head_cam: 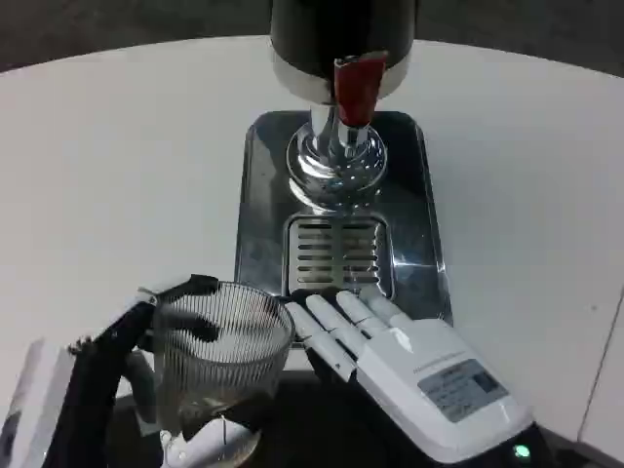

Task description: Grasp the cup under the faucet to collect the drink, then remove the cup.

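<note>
Cup [222,366] in left hand [146,380] grasp

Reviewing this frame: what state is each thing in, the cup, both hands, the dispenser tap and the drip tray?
Glass cup: upright, held off the tray, contents unclear.
Left robot hand: grips the cup.
Right robot hand: open, fingers flat at tray edge.
Red tap lever: untouched.
Drip tray: nothing on the grille.

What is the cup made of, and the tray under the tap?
The cup looks like clear glass or hard plastic: ribbed walls, and the left hand's dark fingers show through them. The tray looks like polished metal, probably steel: it is silvery and mirrors the tap, with a slotted grate.
</note>
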Robot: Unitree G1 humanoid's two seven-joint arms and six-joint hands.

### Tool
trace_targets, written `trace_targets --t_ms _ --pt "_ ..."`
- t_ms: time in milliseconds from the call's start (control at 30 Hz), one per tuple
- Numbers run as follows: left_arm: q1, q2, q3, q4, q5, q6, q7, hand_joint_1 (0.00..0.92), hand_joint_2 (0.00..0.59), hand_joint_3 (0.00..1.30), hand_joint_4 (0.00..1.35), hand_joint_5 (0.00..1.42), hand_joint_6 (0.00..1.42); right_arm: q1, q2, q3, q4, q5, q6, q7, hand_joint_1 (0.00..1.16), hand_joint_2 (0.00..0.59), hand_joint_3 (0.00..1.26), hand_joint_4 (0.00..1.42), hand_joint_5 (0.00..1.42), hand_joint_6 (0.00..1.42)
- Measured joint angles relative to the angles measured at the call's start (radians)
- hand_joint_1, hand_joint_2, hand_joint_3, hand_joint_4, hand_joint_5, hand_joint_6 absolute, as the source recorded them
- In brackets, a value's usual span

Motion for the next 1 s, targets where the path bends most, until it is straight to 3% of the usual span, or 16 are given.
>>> trace_targets --t_ms 633,1000 --pt "-0.011 0.0 0.0 0.008 -0.005 0.0 -0.012 0.585 0.215 1.04 1.13 1.13 1.13 0.006 0.015 -0.002 -0.001 -0.009 0.001 0.008 0.63 0.357 0.0 0.0 0.0 0.0" --pt "-0.09 0.002 -0.029 0.082 -0.034 -0.016 -0.029 0.578 0.212 1.04 1.13 1.14 1.19 0.102 0.071 -0.055 -0.07 -0.116 0.055 0.021 0.63 0.357 0.0 0.0 0.0 0.0"
